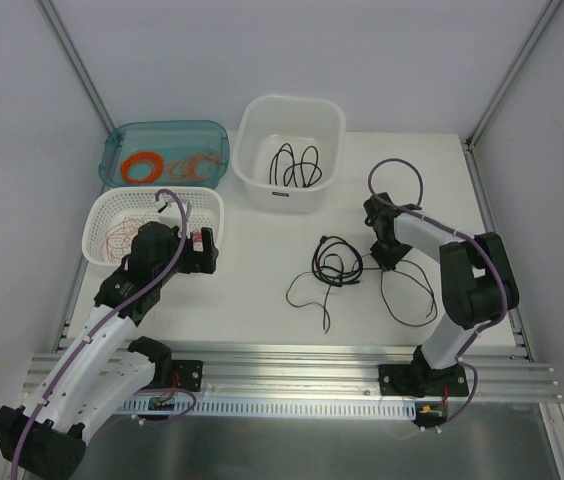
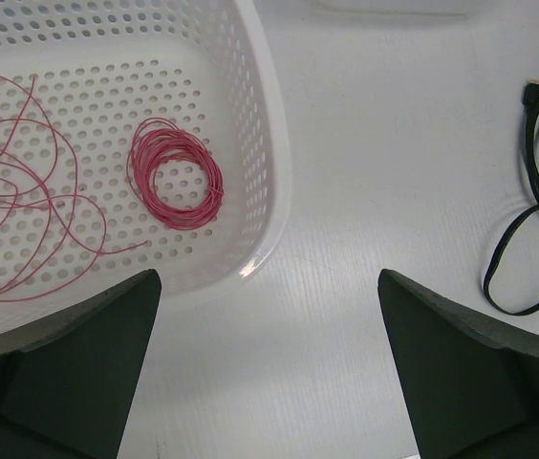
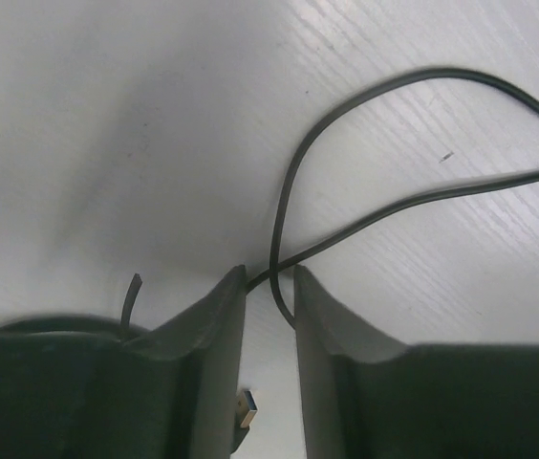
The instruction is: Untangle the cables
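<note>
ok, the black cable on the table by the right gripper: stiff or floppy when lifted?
Probably floppy: the black cable lies in loose, uneven loops and curves tightly at the right gripper. Likely light, since it is thin. Its loops cross, so lifting one strand would probably drag the rest along.

The desk (image 1: 262, 300) is white. The loose cables (image 1: 338, 266) on it are black, and one plug (image 2: 534, 88) has a gold tip. The far tub (image 1: 252, 150) is white. The far-left tray (image 1: 122, 140) is clear teal and its rings (image 1: 143, 167) are orange. The left basket (image 1: 97, 235) is white, dotted with holes, and its coil (image 2: 176, 178) is pinkish red. The left arm (image 1: 92, 350) and right arm (image 1: 452, 330) are white and black, with purple leads (image 1: 398, 163).
</note>
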